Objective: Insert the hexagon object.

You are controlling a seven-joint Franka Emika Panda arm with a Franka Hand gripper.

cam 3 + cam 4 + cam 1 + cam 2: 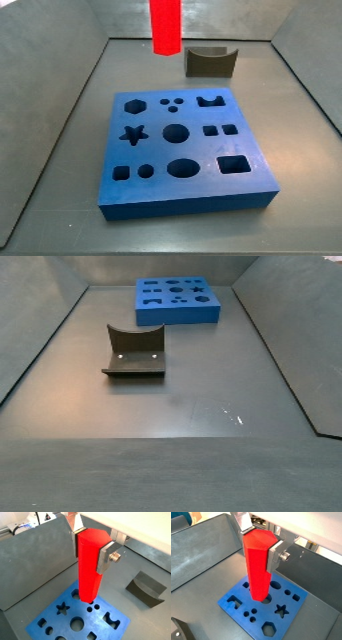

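Red hexagon object (pixel 90 567) is clamped upright between the silver fingers (pixel 107 558) of the gripper (pixel 259 549); the jaws are closed on its upper part, as seen in both wrist views. Rod is held in the air above the blue block (pixel 181 150), well clear of its top face in a side view, where only the lower end of the rod (pixel 164 27) is caught at the frame edge. Gripper itself is not seen in either side view.

Hexagonal hole (pixel 134 104) is found at a corner of the block; it is empty. Judged status: pick is done, carry is roughly done, insertion is not yet started. The rod tip is not lined up over the hex hole; in a wrist view it hangs over the round and star cutouts (pixel 281 610) region instead.

Left to do, by judgement: lateral alignment, facet rotation match, descent, release.

Dark grey notched block (pixel 134 352) is left on the floor, apart from the blue block.
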